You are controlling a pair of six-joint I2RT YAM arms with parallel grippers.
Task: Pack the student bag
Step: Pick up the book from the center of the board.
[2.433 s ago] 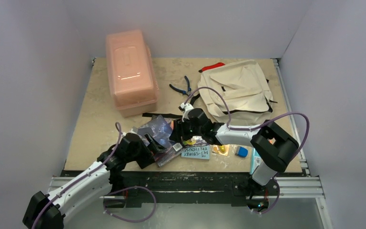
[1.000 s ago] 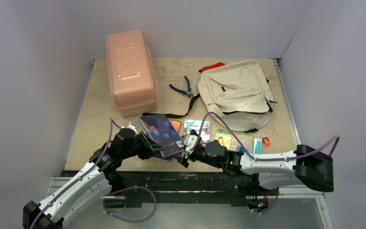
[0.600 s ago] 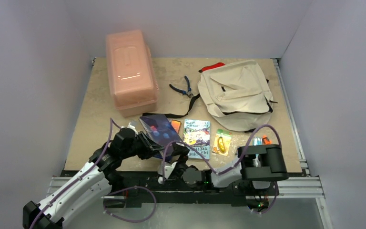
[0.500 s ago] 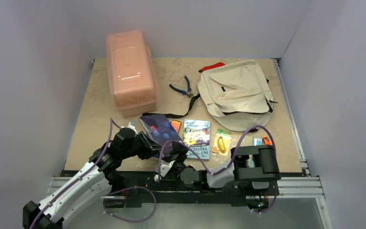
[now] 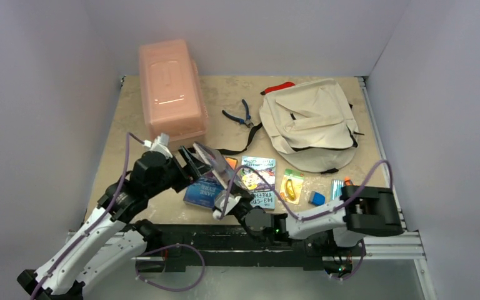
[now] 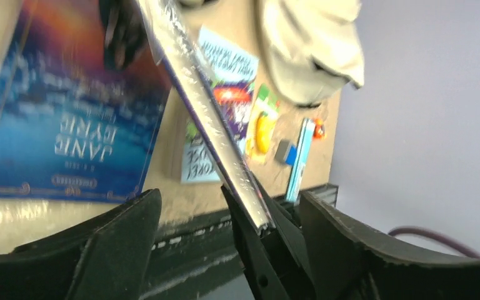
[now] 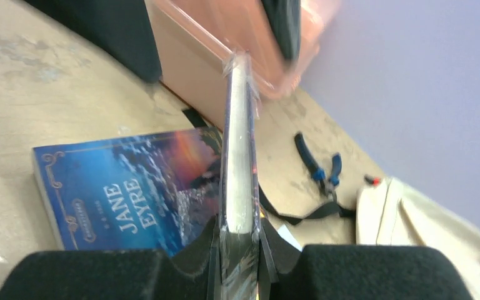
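The pink plastic box (image 5: 170,94) is sitting closed, contents unseen. The left gripper (image 5: 189,164) is now gaping, gripping nothing — the Jane Eyre book (image 5: 203,190) has dropped flat — while the right gripper (image 7: 240,247) is newly pinching the plastic-wrapped book (image 7: 239,150). The student bag (image 5: 309,122) is lying rear right, unmoved.

- Left wrist view is motion-blurred for you; cream fabric backpack (image 6: 309,50) runs off its top edge.
- Rigid pink plastic box (image 7: 200,37): smeared, cropped at top.
- Thin plastic-wrapped book (image 7: 237,156) sits edge-on; you can't read its cover.
- Tiny orange item (image 5: 348,182): too small to identify.
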